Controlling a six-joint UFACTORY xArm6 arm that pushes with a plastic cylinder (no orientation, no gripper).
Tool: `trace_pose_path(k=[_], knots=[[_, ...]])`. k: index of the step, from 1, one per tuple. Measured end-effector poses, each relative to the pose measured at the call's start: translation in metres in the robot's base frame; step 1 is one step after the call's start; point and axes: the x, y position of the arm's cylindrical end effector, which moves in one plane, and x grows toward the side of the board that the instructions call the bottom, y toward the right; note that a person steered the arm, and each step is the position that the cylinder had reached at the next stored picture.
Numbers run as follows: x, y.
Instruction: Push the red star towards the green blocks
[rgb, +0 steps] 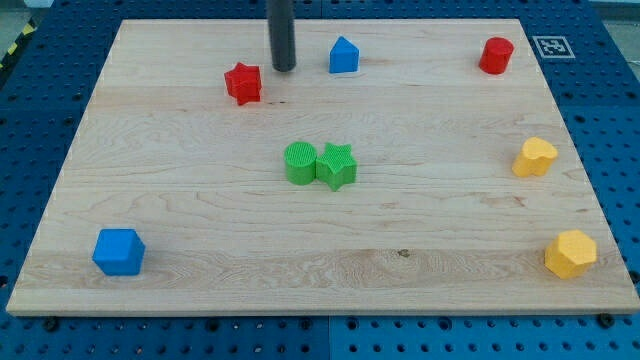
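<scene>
Right now my tip (284, 68) stands just beside the red star (243, 83), toward the view's upper right of it, apparently not touching; being a bare rod, it grips nothing. The approach looks finished, the push not begun. From the star, the ribbed green cylinder (299, 163) and green star (337, 166), touching each other, lie lower right, so I judge the tip must shift to the star's upper left first. The wooden board (200, 250) is smooth and pale.
</scene>
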Motion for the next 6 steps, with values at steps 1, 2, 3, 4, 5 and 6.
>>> trace_pose_path(k=[1,2,3,4,5,6], knots=[[0.004,-0.023],[0.054,0.008],[0.082,0.042],[0.032,0.040],[0.001,0.007],[-0.001,-0.039]])
